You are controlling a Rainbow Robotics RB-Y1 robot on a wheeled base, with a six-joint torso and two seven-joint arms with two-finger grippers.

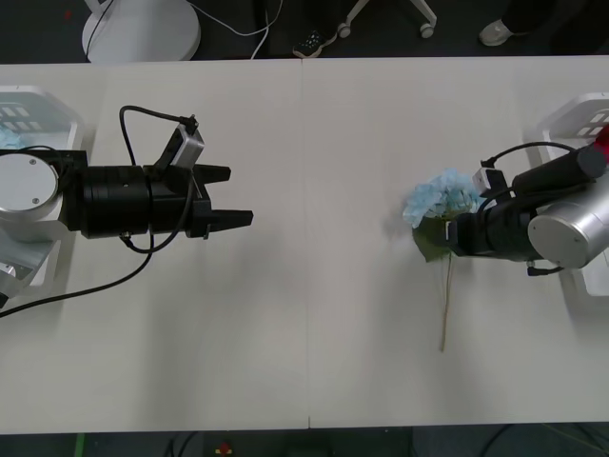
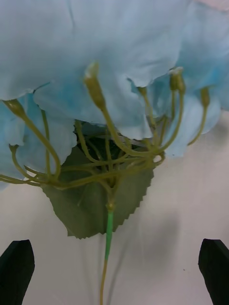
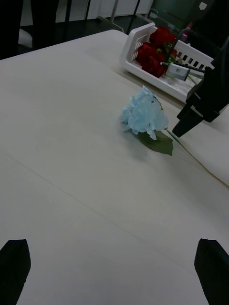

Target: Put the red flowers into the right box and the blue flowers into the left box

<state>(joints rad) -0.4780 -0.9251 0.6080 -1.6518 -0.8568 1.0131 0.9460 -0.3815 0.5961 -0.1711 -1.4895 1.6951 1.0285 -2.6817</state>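
One blue flower (image 1: 440, 200) lies on the surface (image 1: 314, 314) toward its right edge, well apart from the left box (image 1: 43, 105) at the far left corner and near the right box (image 3: 157, 78), in which the red flowers (image 3: 156, 51) already rest. Its long axis runs roughly from the far edge toward the near edge: the pale head points away, and the thin stem (image 1: 444, 305) trails toward the near edge with a slight bend.

The flower is judged to be very light and soft; the cloth petals would crush or slip if squeezed, and the stem looks thin and springy. A hold is best taken on the stem just below the broad green leaf (image 2: 93, 202), where the stalks gather into one.

The right hand (image 2: 114, 269) hovers just beside that junction, its fingers spread wide on either side of the stem and closed on nothing. The left hand (image 1: 228, 197) is held above the left half of the surface, fingers parted and empty, pointed toward the flower.
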